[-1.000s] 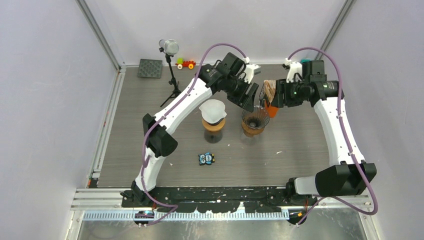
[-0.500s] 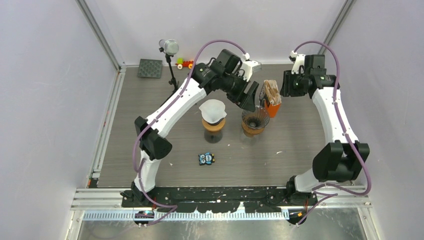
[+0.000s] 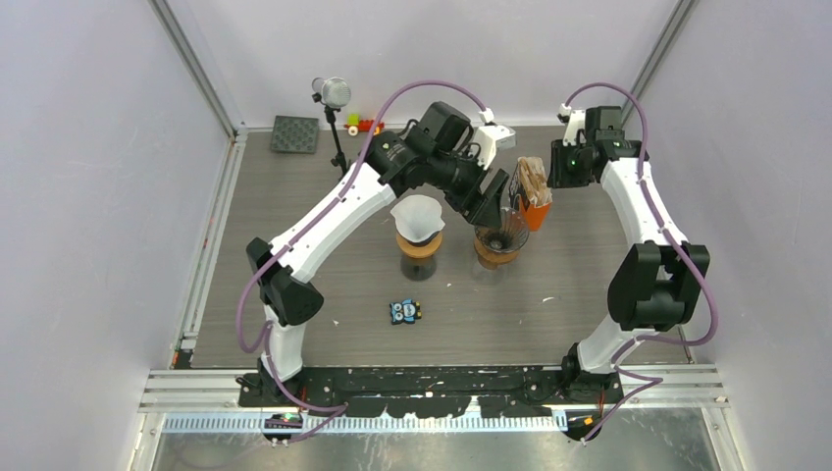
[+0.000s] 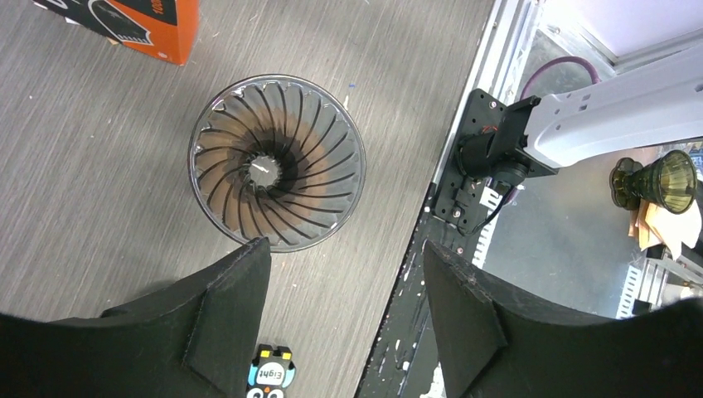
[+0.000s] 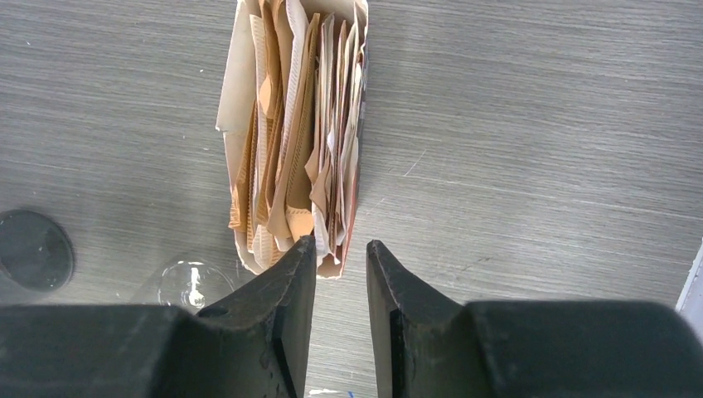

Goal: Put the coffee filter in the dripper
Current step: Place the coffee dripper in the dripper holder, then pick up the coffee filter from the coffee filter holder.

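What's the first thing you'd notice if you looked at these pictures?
Probably the ribbed glass dripper in the middle of the table, with the left gripper open right above it. Beside it stands an orange box crammed with brown paper filters, and the right gripper hovers close by, empty.

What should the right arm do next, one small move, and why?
Probably lower the right gripper onto the filter stack and pinch one sheet: its jaws are empty above the stack's near end, and the glass dripper below the open left gripper holds no filter.
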